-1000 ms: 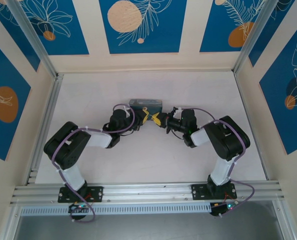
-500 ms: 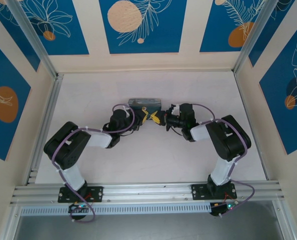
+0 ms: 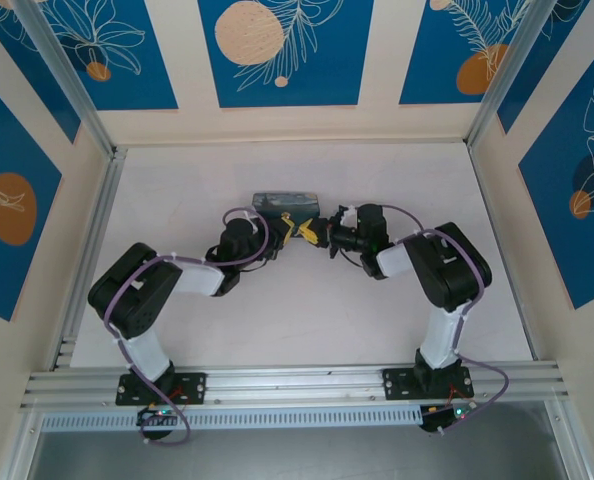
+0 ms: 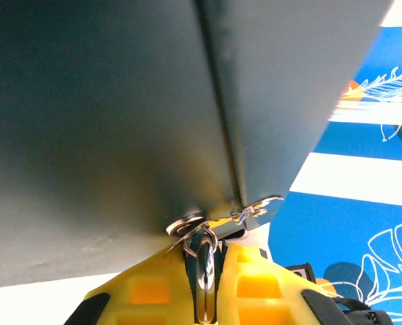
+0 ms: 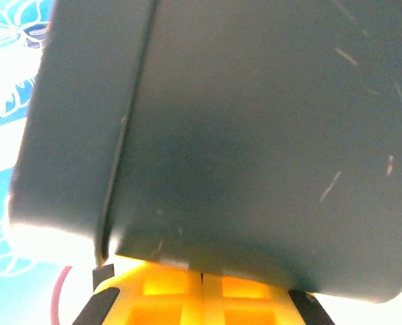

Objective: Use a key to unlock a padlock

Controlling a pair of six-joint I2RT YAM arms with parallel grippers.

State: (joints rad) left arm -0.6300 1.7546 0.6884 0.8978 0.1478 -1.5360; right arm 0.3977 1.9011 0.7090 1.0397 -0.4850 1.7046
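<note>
Left claw (image 4: 204, 252) clenched on the padlock (image 4: 202, 281), small and silvery, seen edge-on between its fingers, shackle toward the grey box (image 4: 120, 101) seam. Right claw (image 5: 202, 276) pinched closed at the box's edge.

Matt box (image 4: 106, 101), shiny metal loop (image 4: 202, 264), smooth plastic claw fingers (image 4: 255, 284)

White tabletop (image 3: 307, 330) lay evenly lit inside cream walls (image 3: 380, 60), where blue panels (image 3: 327, 70) printed with orange discs and white leaf outlines stood at 12, 9 and 3 o'clock; aluminium rails (image 3: 297, 380) edged the 6 o'clock side.
</note>
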